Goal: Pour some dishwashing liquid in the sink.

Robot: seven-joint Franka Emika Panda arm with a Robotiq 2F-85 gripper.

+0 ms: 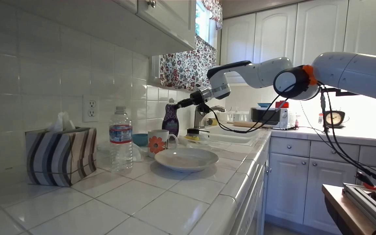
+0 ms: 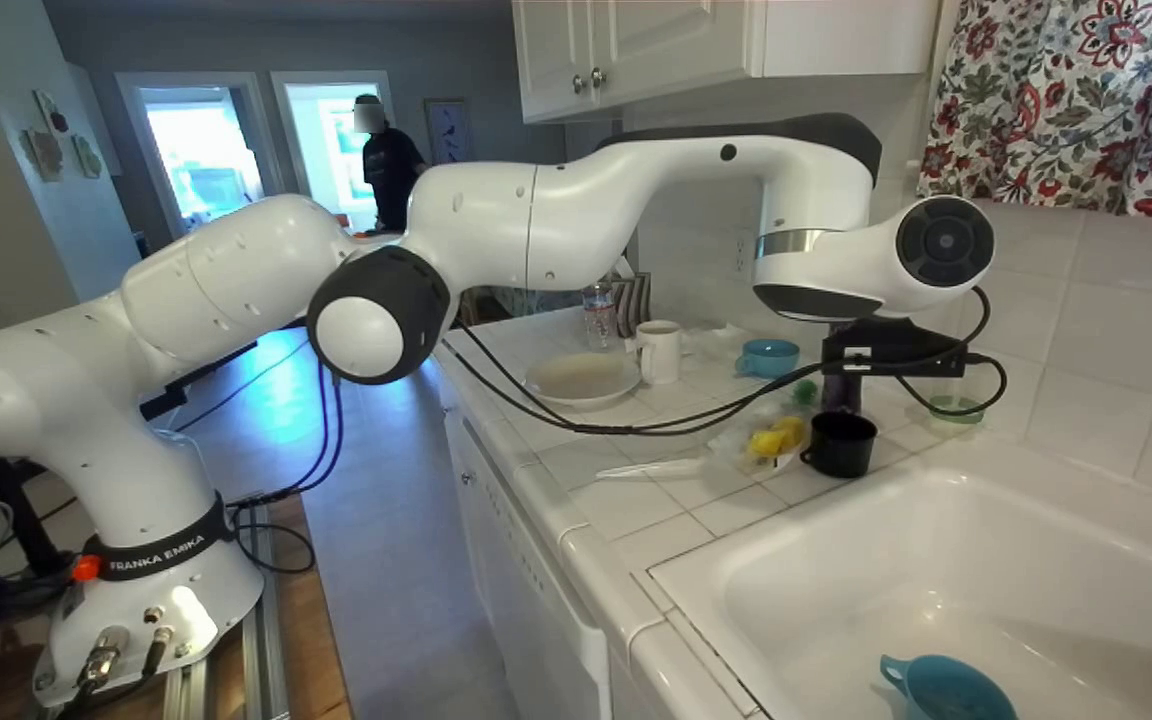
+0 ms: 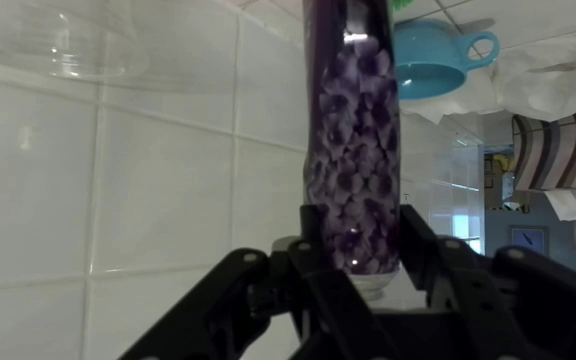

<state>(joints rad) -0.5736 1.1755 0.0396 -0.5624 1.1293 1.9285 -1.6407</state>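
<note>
The dishwashing liquid is a dark purple bottle [image 1: 170, 121] with a pale cap, standing upright against the tiled wall side in an exterior view. My gripper [image 1: 180, 103] reaches it from the side, high up near the cap. In the wrist view the fingers of the gripper [image 3: 355, 222] are on both sides of the purple bottle [image 3: 354, 125], not yet shut on it, just below the cap. A mug and a black cup hide its base, so whether it touches the counter cannot be told. The white sink [image 2: 736, 560] lies beside it, past the black cup.
A black cup [image 2: 841, 447] and yellow sponge [image 2: 778, 437] sit close to the bottle. Nearby are a blue cup [image 2: 768, 357], flowered mug [image 1: 157, 143], white plate [image 1: 188, 160], water bottle [image 1: 121, 140] and faucet [image 1: 198, 117]. Another blue cup [image 2: 951, 690] lies in the sink.
</note>
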